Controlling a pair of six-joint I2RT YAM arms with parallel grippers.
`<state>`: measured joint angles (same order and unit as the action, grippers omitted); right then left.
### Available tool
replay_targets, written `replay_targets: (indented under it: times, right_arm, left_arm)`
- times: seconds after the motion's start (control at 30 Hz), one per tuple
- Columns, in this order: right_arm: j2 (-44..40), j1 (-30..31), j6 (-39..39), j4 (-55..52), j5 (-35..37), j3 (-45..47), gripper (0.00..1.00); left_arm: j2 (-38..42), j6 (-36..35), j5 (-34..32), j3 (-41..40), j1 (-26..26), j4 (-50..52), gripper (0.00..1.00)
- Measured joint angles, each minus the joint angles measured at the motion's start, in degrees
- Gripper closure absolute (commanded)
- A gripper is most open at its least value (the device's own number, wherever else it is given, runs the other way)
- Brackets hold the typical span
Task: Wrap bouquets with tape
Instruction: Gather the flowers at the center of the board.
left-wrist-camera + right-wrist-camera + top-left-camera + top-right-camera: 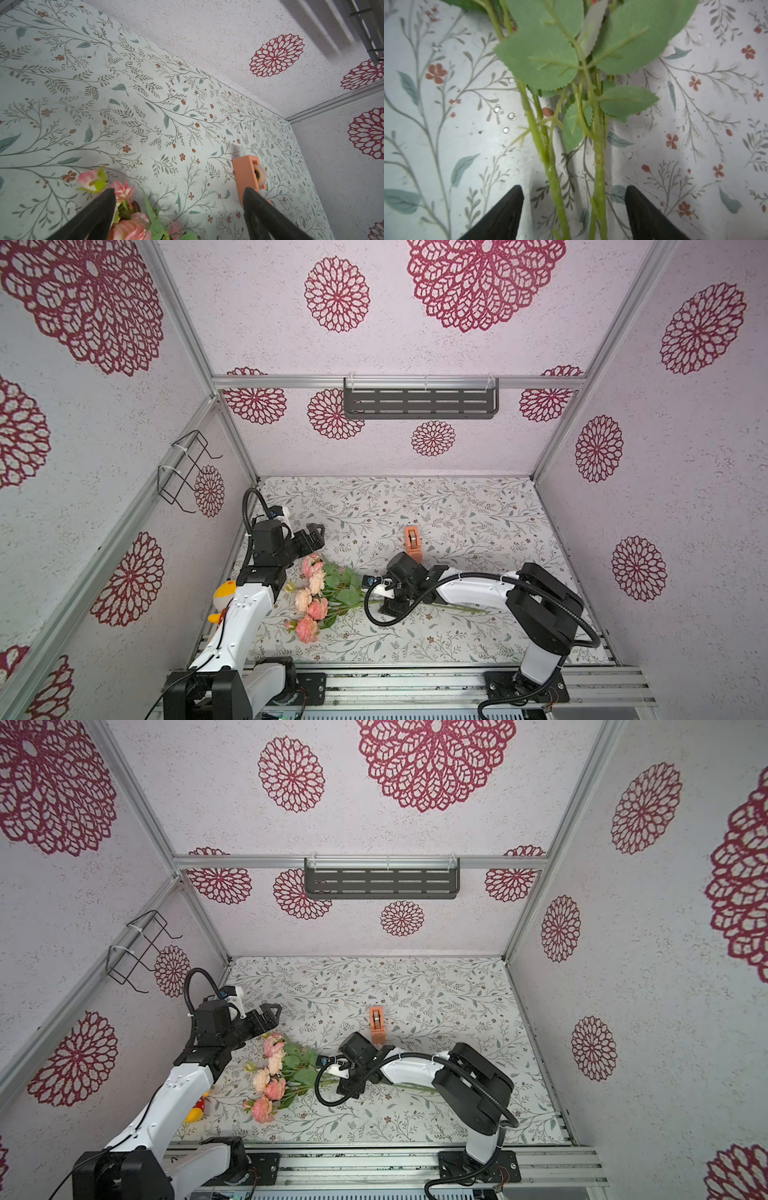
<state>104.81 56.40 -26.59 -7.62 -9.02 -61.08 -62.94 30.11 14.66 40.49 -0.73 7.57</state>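
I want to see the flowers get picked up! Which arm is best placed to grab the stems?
Right. The right gripper sits over the stems, a finger on each side. The left gripper hovers open near the blooms.

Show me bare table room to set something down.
Free: the far strip of table between back wall and tape dispenser; the near strip between bouquet stems and front rail. Crowded: centre-left, where the right gripper straddles the stems.
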Motion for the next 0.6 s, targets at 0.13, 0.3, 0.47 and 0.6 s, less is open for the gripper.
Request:
replay_targets:
  times: [0.13, 0.3, 0.47, 0.6]
  right_arm:
    - [3.58, -0.17, -0.39, -2.08, 0.39, -4.31, 0.31]
    - [5.07, -0.52, -0.92, -2.86, 0.61, -6.21, 0.36]
    - [4.90, -0.96, -2.40, -5.62, 4.26, -7.37, 0.35]
    - [3.87, -1.51, -4.48, -8.74, 7.13, -7.41, 0.23]
  left_arm:
    - [1.46, -0.13, 0.48, -0.59, 0.00, -0.35, 0.02]
    - [1.79, -0.22, 1.16, -0.92, 0.00, -0.83, 0.02]
    - [1.44, -0.55, 1.40, -0.92, 0.00, -0.83, 0.02]
    - [0.74, -0.52, 1.64, -0.90, 0.00, -0.81, 0.02]
